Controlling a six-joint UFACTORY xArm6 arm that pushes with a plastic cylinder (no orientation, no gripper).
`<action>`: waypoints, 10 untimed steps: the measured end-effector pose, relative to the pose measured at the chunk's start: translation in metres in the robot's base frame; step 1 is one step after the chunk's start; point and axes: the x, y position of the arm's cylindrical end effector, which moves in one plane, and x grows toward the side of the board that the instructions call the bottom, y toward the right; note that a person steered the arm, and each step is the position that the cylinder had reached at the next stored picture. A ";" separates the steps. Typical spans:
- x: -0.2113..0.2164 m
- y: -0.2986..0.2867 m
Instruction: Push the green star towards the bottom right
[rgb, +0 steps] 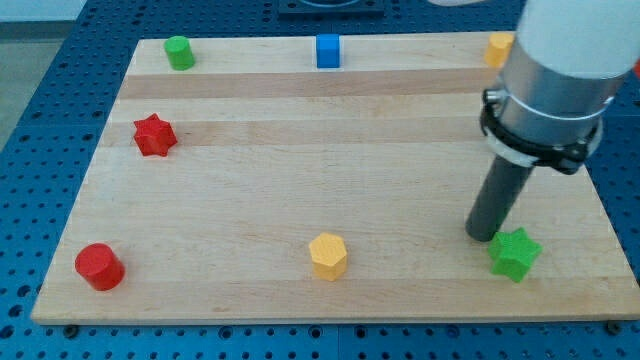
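Observation:
The green star (515, 254) lies on the wooden board (300, 180) near its bottom right corner. My tip (483, 235) is the lower end of a dark rod that comes down from the arm at the view's upper right. It rests on the board just to the upper left of the green star, touching or almost touching it.
A yellow hexagon (328, 255) lies at bottom centre, a red cylinder (99, 266) at bottom left, a red star (154, 135) at left. Along the top edge lie a green cylinder (179, 52), a blue cube (327, 50) and a yellow block (499, 48), partly hidden by the arm.

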 end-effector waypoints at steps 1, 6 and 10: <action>0.000 -0.028; 0.042 -0.024; 0.040 0.028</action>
